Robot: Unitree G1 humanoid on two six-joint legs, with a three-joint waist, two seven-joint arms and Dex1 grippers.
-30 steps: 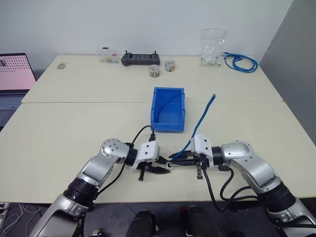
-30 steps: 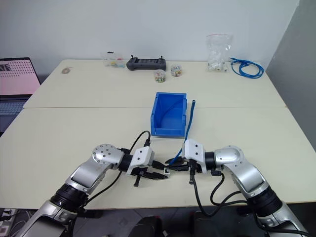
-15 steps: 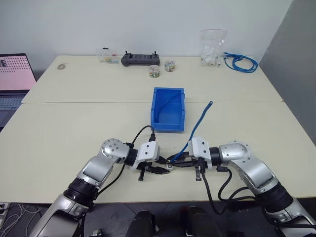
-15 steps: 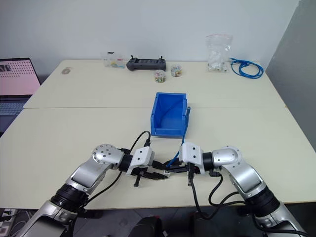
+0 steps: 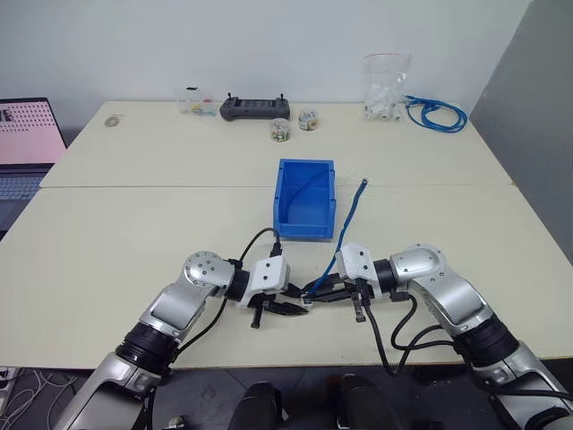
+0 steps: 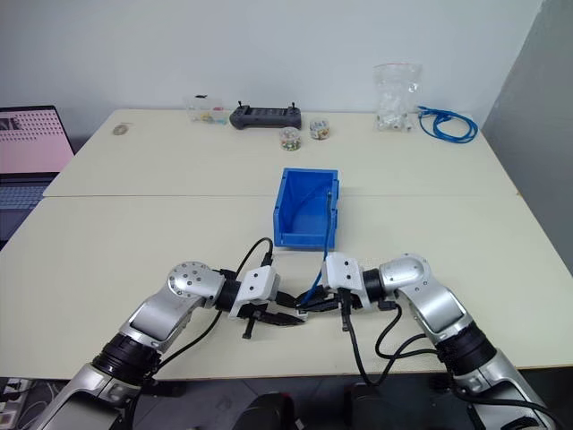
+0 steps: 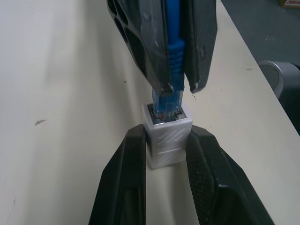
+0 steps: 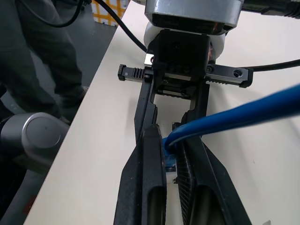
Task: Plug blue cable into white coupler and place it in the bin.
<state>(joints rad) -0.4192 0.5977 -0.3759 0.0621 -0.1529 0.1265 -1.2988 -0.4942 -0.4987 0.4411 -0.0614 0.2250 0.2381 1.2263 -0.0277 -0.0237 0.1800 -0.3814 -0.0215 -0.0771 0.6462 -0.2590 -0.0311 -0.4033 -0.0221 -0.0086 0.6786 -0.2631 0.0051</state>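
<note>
Pinching the white coupler (image 7: 166, 136) between its two black, finely textured fingers, the left gripper (image 5: 288, 307) holds that small boxy block, ribbed on its face, just above the pale table (image 5: 134, 233). Facing it, the right gripper (image 5: 324, 290) is clamped narrowly on the blue cable (image 7: 172, 47) at its ridged boot, with the clear plug seated in the coupler's dark socket. From the coupler the thin, smooth cable rises in a stiff arc past the bin (image 5: 305, 198), a glossy bright-blue plastic box beyond the coupler. Far beyond the coupler, by the white wall, lie a dark controller (image 5: 255, 107), a clear bag (image 5: 386, 85) and a coil of blue cable (image 5: 438, 112).
</note>
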